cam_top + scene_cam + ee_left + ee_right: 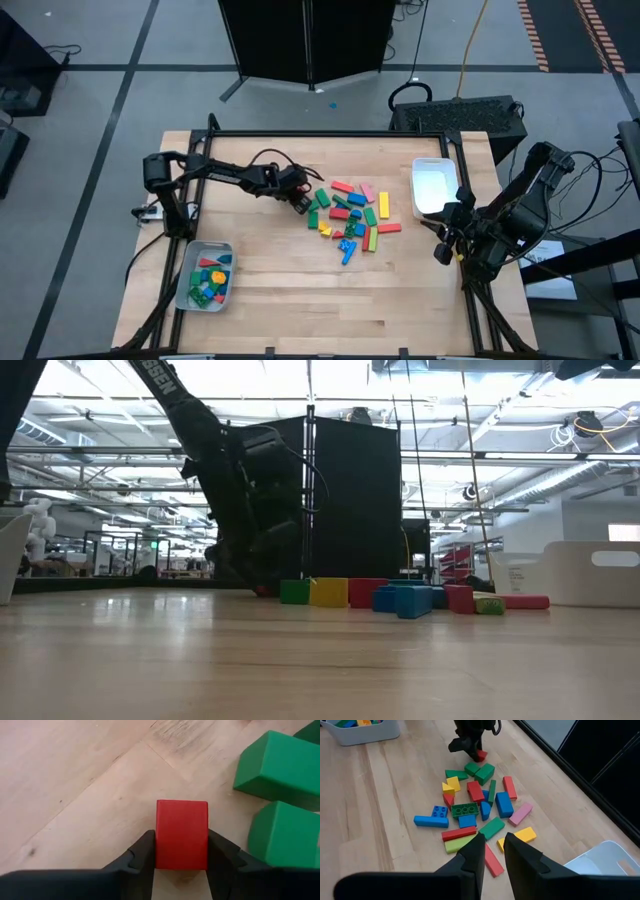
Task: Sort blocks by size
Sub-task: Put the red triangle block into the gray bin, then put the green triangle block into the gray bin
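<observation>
Closest to my left wrist camera, a small red cube (182, 835) sits pinched between the left gripper (181, 862) fingers, resting on the wooden table (300, 300); two green blocks (280, 765) lie just beside it toward 3 o'clock.

From overhead, going left to right: a grey tray (205, 276) at about 8 o'clock of the table holds a few sorted blocks. The left arm reaches in from 9 o'clock, its gripper (301, 203) down at the 9 o'clock edge of the loose pile of blocks (350, 215), which spreads over the table's middle in red, green, blue, yellow and pink. A pale tray (435, 187) stands at 3 o'clock of the pile.

The right gripper (443, 252) waits above the table near its 4 o'clock edge, well apart from the pile, its fingers (522, 855) close together with a narrow gap, gripping nothing.
</observation>
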Action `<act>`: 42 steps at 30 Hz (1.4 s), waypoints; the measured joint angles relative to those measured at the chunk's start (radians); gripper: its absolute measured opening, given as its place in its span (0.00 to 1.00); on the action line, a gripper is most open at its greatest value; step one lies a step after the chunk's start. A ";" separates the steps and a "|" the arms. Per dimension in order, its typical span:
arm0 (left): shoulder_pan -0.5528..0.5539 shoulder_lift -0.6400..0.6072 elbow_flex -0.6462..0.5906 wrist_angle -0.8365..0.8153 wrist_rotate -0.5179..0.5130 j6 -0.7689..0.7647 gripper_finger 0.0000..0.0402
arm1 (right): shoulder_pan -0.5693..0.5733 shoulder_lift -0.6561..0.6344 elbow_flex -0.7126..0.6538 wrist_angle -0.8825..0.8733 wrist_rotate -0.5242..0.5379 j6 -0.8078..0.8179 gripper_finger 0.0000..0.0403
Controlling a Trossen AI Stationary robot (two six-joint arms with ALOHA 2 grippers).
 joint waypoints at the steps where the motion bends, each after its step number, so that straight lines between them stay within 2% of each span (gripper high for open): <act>1: -0.004 -0.010 0.000 -0.009 0.013 -0.012 0.30 | 0.000 0.000 0.000 0.000 0.000 0.004 0.17; 6: -0.070 -0.143 -0.002 -0.136 0.071 -0.039 0.30 | 0.000 0.000 0.000 0.000 0.000 0.005 0.17; 10: -0.172 -0.319 -0.002 -0.356 0.065 -0.131 0.30 | 0.000 0.000 0.000 0.000 0.000 0.005 0.17; 13: -0.295 -0.459 -0.002 -0.564 0.069 -0.266 0.30 | 0.000 0.000 0.000 0.001 0.001 0.005 0.17; 18: -0.557 -0.631 -0.002 -0.867 0.062 -0.596 0.30 | 0.000 0.000 0.000 0.001 0.004 0.005 0.17; 23: -0.798 -0.700 -0.002 -1.050 0.093 -0.899 0.30 | 0.000 0.000 0.000 0.001 0.005 0.004 0.17; 27: -0.939 -0.703 -0.002 -1.100 0.154 -1.043 0.30 | 0.000 0.000 0.000 0.002 0.004 0.005 0.17; 30: -1.004 -0.702 -0.002 -1.097 0.211 -1.118 0.30 | 0.000 0.000 0.000 0.009 0.003 0.005 0.17; 32: -1.030 -0.702 -0.002 -1.094 0.235 -1.159 0.38 | 0.000 0.000 0.000 0.014 0.003 0.005 0.17; 37: -1.046 -0.702 -0.002 -1.099 0.239 -1.247 0.65 | 0.000 0.000 0.000 0.021 0.003 0.005 0.17; 39: -1.046 -0.702 -0.002 -1.095 0.240 -1.248 0.72 | 0.000 0.000 0.000 0.025 0.003 0.005 0.17; 42: -1.040 -0.702 -0.002 -1.076 0.241 -1.248 0.78 | 0.000 0.000 0.000 0.026 0.002 0.005 0.17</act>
